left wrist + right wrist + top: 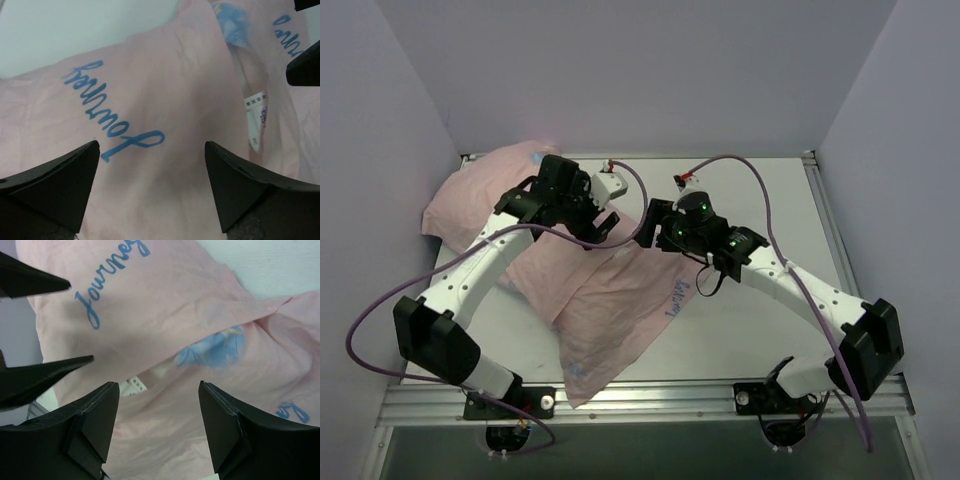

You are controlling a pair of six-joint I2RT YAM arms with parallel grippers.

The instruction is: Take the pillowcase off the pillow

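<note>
Plainly, both tools are released, with the left jaws spread wide, the right jaws part open and nothing between them. The pillowcase [620, 300] lies pink side up across the desk [760, 340]. It runs from a plump mound at the far left corner down to a flat, loose end near the front edge. From above, the left tool [603, 222] and the right tool [653, 228] face each other over the middle of the cloth, close together but apart, at the spot where the filled part gives way to the slack part. In the left wrist view the left tool [151, 145] sits over smooth pink cloth, with blue script [112, 112] lying between its fingers. The right tool's dark fingertips show at the right edge of that view. In the right wrist view the right tool [159, 384] points at a fold where the case gapes, and a blue patch [215, 347] of the printed side shows just beyond its fingers. The pillow [159, 371] shows only as a pale sliver in that gap, with its white tag [132, 386] beside it, just ahead of the tool's left finger. Whether either tool touches the cloth cannot be told.
</note>
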